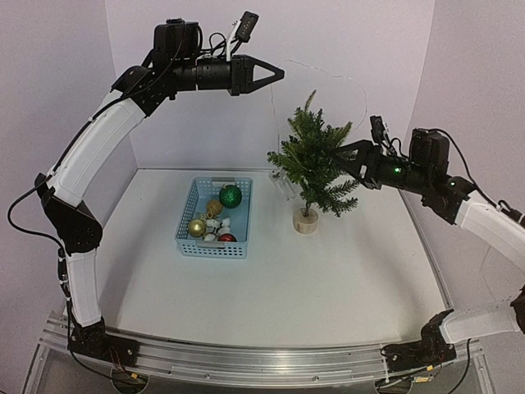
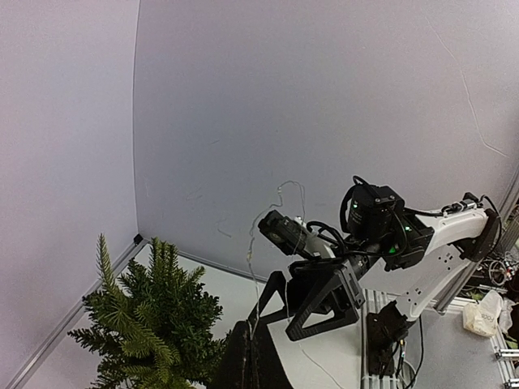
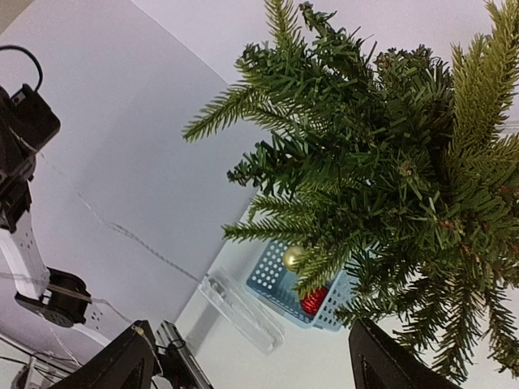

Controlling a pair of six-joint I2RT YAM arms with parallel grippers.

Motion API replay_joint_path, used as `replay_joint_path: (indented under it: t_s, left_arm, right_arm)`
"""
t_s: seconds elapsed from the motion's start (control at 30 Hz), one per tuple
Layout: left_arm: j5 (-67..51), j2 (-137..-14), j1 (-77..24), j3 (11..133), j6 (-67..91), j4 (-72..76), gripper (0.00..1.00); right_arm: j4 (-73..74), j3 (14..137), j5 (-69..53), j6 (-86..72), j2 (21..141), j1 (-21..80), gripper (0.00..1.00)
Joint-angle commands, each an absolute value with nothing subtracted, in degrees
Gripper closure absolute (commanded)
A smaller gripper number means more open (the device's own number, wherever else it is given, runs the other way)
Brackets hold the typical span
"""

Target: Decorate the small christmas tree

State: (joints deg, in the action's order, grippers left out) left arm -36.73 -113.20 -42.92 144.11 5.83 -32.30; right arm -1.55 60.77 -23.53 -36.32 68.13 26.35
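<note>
Right tool (image 1: pixel 344 161) spread, small christmas tree (image 1: pixel 308 156) just ahead

I count one thin pale wire strand (image 2: pixel 279 186) trailing from my left fingertips (image 2: pixel 242 358). Just ahead of my right fingers (image 3: pixel 379 363) is one small christmas tree (image 3: pixel 381 162) with dark green needles. Below and beyond them are one pale blue plastic lattice basket (image 1: pixel 212 249), one clear plastic case (image 3: pixel 239 312), one glittery green ball (image 1: pixel 230 195), two gold balls (image 1: pixel 197 227) and one red ball (image 1: pixel 227 238).

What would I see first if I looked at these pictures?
The small christmas tree, standing right of centre, with the right gripper open at its branches. Left of it sits a blue basket of shiny baubles, and the left gripper hangs shut, high in the air.
</note>
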Motion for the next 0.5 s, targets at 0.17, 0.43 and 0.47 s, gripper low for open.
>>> replay_joint_path:
  t_s: [0.17, 0.43, 0.47]
  left_arm:
    - [-36.87, -113.38, -42.70, 146.60, 5.10, -29.79, 1.00]
    - [-36.90, -113.42, -42.73, 146.87, 5.10, -29.89, 1.00]
    - [-36.84, -113.40, -42.64, 146.90, 5.13, -29.97, 1.00]
  right_arm:
    - [-14.77, 61.24, -25.41, -43.30, 71.21, 26.57, 0.50]
    - [-15.02, 61.25, -24.95, -43.36, 71.55, 26.55, 0.85]
    - [-14.93, 61.19, -24.73, -43.29, 71.40, 26.54, 0.90]
